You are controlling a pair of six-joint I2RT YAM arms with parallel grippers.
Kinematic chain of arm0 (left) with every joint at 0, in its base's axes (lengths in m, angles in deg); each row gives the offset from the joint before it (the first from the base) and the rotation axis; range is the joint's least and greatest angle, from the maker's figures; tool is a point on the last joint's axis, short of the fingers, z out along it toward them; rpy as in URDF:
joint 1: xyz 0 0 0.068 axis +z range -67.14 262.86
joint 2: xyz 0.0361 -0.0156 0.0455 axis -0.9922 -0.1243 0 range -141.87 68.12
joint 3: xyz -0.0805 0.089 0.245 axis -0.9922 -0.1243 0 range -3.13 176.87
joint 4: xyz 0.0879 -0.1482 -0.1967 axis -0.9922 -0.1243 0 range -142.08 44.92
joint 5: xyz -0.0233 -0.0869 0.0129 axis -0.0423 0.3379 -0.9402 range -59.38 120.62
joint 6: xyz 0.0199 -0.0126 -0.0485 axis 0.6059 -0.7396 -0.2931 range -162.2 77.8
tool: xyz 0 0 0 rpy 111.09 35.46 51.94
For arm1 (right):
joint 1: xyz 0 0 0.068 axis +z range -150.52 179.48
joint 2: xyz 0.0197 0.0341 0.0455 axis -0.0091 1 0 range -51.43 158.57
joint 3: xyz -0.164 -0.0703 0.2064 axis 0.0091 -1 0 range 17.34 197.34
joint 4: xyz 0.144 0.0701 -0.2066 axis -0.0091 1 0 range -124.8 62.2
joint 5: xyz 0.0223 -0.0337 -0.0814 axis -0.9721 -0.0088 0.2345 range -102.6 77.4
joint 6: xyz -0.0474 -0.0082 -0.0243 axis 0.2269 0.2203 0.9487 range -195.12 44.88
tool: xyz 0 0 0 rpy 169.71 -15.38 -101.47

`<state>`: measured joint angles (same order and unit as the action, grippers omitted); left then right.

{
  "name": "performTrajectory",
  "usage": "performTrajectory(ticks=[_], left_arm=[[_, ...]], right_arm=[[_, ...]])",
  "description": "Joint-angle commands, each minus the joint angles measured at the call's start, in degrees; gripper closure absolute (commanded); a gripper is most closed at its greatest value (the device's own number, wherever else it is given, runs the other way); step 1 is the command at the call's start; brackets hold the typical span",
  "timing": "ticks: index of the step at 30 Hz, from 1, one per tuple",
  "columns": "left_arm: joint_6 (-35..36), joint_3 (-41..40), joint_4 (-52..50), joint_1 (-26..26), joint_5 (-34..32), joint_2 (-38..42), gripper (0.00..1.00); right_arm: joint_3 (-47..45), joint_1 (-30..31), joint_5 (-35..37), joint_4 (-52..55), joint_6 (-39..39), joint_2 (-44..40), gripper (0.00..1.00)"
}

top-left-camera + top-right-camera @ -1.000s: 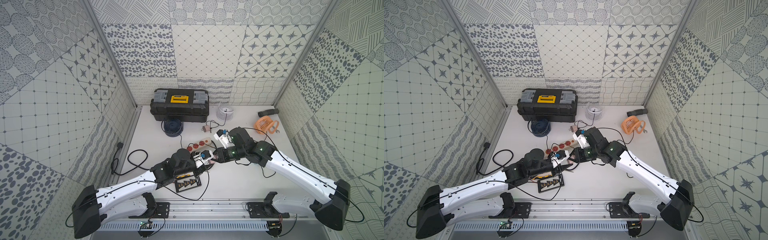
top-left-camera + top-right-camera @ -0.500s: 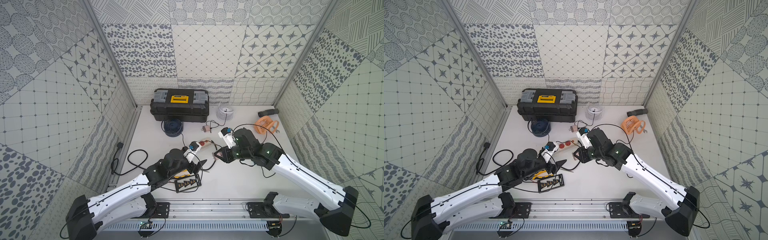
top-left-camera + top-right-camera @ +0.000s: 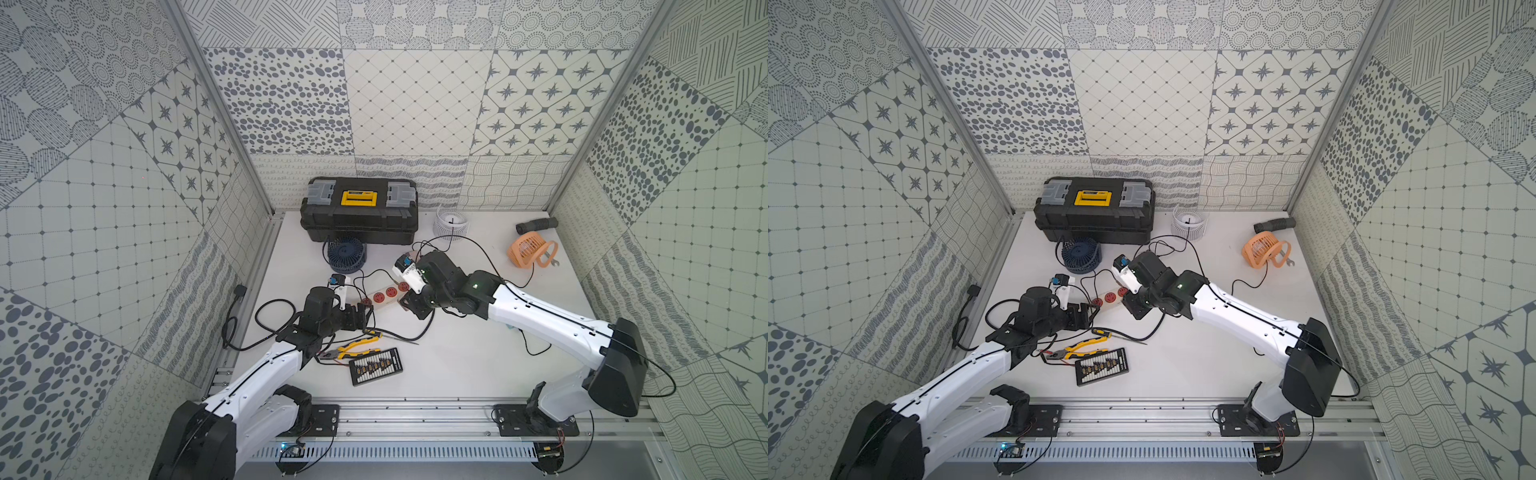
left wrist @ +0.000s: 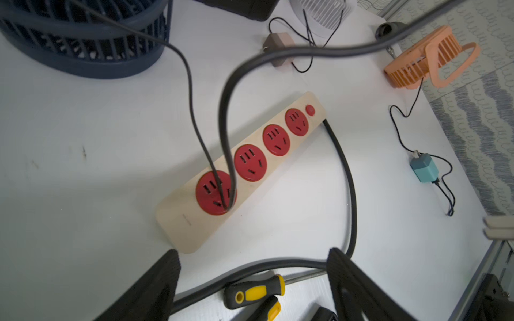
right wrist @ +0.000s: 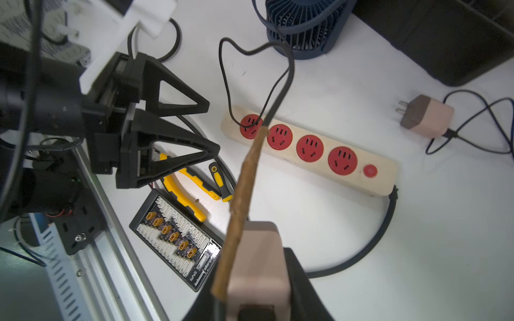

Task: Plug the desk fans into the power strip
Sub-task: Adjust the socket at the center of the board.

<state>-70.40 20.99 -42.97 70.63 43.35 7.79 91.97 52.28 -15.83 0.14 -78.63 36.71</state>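
Grip likely light, rigid plug (image 5: 256, 258) by flat sides, as clamped in right gripper (image 3: 409, 305); pin probably slidey strip (image 5: 294, 161) with empty, wide-apart left gripper (image 5: 212, 125).

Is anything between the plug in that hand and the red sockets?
Only the black cord of the pink plug: a loop of it droops over the end socket farthest from the red button. The other three sockets look clear.
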Motion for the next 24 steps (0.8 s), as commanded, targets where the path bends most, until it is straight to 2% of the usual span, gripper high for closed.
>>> performTrajectory(ticks=[1, 6, 9, 14, 18, 24], left_arm=[[-6.0, -1.3, 10.0, 6.1, 8.9, -5.4, 0.14], [-7.4, -1.3, 16.4, 8.5, 10.5, -13.3, 0.13], [-9.6, -1.0, 20.6, 9.5, 12.1, -17.4, 0.14], [-11.1, 1.0, 21.1, 9.6, 12.6, -20.8, 0.23], [-10.5, 1.5, 17.9, 9.6, 11.1, -20.2, 0.28], [-10.6, 0.6, 9.7, 9.1, 8.4, -13.7, 0.24]], right_arm=[[4.5, 0.2, 3.2, -4.8, 9.1, 3.6, 0.93], [11.4, -2.1, -1.8, -4.4, 15.8, 10.9, 0.92], [14.1, -3.7, -1.8, -4.4, 18.0, 14.2, 0.92], [16.1, -7.6, -2.2, -5.3, 20.0, 19.6, 0.92], [16.3, -10.2, -3.7, -8.1, 21.5, 23.3, 0.93], [17.2, -13.3, -6.4, -11.9, 22.0, 27.6, 0.93]])
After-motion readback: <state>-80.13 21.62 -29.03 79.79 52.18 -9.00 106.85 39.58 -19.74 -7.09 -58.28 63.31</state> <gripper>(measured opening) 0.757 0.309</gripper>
